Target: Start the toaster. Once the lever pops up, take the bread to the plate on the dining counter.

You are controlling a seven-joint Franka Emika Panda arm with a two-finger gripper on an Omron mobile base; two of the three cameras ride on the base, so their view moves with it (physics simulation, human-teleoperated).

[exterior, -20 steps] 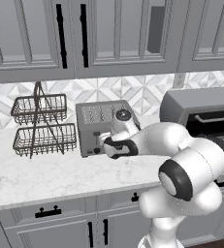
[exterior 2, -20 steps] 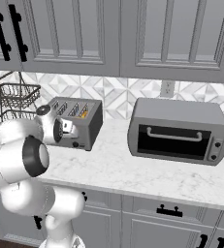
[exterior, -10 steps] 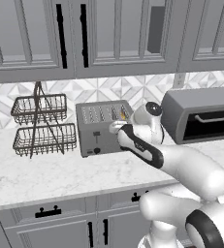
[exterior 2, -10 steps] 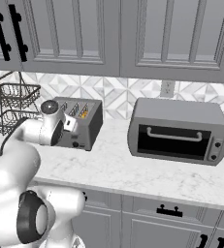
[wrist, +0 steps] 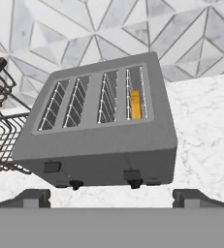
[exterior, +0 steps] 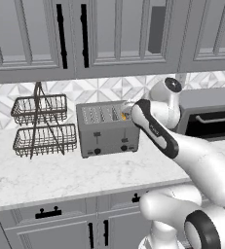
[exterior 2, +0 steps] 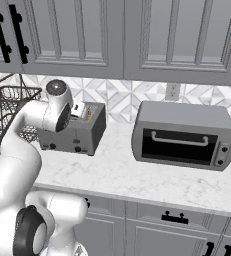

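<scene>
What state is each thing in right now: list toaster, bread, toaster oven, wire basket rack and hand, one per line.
toaster: upright on the worktop, three slots empty, left lever up, right lever low on its front.
bread: sunk in the rightmost slot, top edge showing.
toaster oven: door closed.
wire basket rack: standing, both tiers empty.
hand: open, above the toaster, holding nothing.

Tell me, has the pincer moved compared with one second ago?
Yes. In the left base view the pincer has risen from the toaster's front up to its top right slot.
</scene>
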